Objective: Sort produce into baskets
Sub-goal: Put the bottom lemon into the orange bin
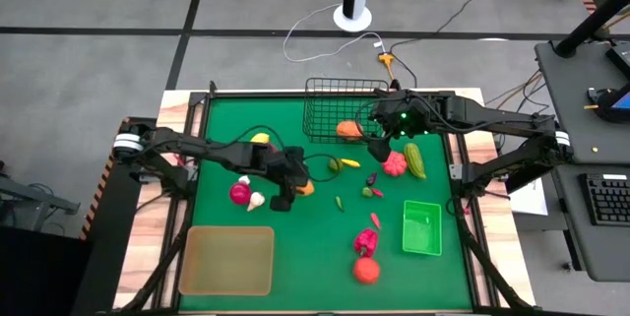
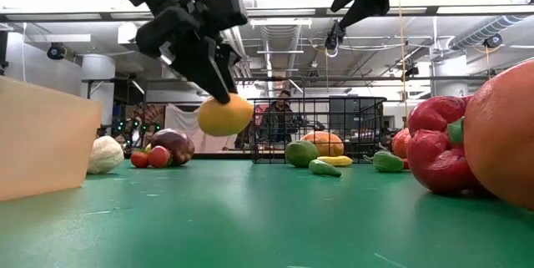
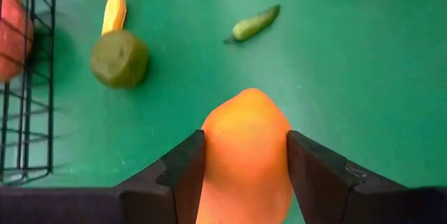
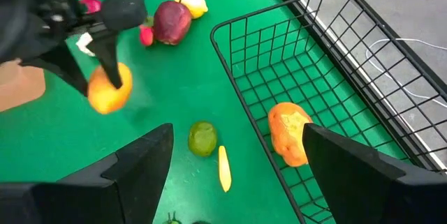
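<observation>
Green bench below: your left claw point(image 3: 244, 161) is clamped on the orange fruit point(image 3: 246, 147), wire basket point(image 1: 340, 109) ahead; your right claw point(image 4: 237, 175) hangs open over that basket.

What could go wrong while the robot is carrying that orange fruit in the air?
The left gripper pinches the smooth, rounded orange fruit above the table, so it might slip out and roll away. The right gripper hangs open by the wire basket, so if the fruit goes there, the two arms could bump. A green fruit, a yellow piece and a small green pepper lie near the basket and could get knocked.
</observation>
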Robot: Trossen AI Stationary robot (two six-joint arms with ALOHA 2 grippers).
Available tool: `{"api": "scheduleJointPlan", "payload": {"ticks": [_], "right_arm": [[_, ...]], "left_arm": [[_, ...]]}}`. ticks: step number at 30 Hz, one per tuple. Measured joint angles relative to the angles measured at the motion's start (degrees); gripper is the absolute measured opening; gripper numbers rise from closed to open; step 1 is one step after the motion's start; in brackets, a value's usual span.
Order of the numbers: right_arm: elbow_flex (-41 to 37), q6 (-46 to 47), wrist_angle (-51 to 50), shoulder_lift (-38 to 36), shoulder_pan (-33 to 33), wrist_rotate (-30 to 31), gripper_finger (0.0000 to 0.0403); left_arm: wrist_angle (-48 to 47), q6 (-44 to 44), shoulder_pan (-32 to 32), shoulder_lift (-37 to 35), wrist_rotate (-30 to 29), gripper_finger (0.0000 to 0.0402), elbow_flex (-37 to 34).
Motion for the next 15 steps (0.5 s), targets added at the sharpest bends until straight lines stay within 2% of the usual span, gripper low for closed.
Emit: {"api": "scheduleJointPlan", "payload": {"ticks": [7, 15], "right_arm": [[0.0, 0.0, 0.0, 0.0, 0.0, 0.0, 0.0301], [0.0, 0.0, 0.0, 0.0, 0.0, 0.0, 0.0310]], "left_arm": [[-0.7, -2.1, -3.3, -1.7, 0.0, 0.0167, 0.0], [-7.4, -8.2, -9.9, -7.0, 2.0, 0.0167, 3.4]]}}
